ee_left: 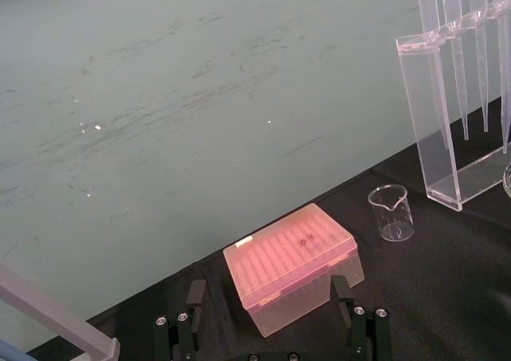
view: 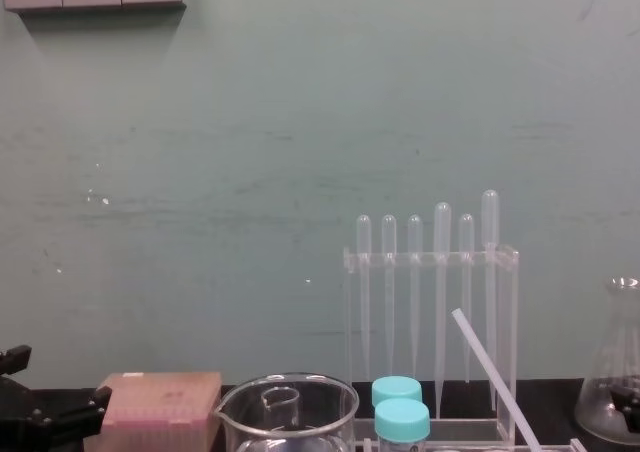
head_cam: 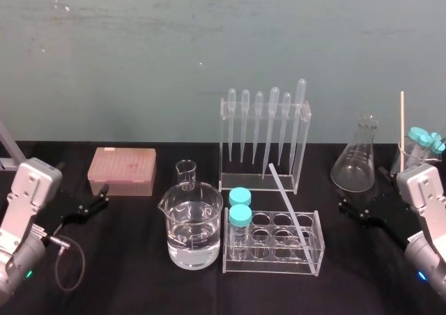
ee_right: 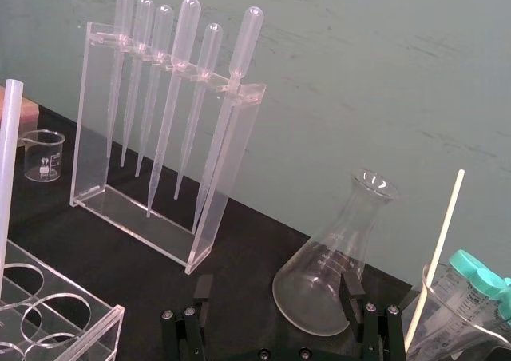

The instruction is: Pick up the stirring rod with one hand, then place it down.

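The rod point(head_cam: 287, 207) is seen leaning across the tube rack point(head_cam: 273, 267) on the counter point(head_cam: 139, 277), between and well apart from the left hand point(ee_left: 268, 293) and right hand point(ee_right: 276, 287), both of which are held released and empty.

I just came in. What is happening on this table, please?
Nothing is being handled right now. The stirring rod leans tilted on the clear tube rack at the middle of the black table, untouched. The left pincer is open near the pink box on the left; the right pincer is open near the conical flask on the right. Both are apart from the rod, so the pick-up has not yet begun.
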`<action>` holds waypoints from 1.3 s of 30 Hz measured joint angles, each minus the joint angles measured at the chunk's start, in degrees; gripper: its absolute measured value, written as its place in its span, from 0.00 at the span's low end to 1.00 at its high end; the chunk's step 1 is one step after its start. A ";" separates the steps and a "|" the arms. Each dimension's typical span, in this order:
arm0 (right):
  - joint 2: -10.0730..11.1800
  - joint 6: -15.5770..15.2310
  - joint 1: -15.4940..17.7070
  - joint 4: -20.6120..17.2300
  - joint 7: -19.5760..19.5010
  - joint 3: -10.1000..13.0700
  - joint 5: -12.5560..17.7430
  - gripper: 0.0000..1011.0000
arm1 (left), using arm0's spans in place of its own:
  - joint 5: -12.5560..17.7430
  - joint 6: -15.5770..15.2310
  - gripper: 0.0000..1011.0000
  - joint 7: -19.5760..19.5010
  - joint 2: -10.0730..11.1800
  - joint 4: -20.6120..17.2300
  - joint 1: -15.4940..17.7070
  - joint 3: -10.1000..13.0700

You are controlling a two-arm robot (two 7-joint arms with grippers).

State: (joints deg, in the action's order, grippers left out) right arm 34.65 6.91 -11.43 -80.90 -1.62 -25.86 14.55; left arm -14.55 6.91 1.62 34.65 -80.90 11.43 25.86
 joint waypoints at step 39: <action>0.00 0.00 0.00 0.00 0.00 0.00 0.00 0.99 | 0.00 0.00 0.99 0.00 0.00 0.00 0.00 0.00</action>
State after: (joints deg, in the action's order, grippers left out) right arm 34.65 6.91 -11.43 -80.90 -1.62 -25.86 14.55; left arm -14.55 6.91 1.62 34.65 -80.90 11.43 25.86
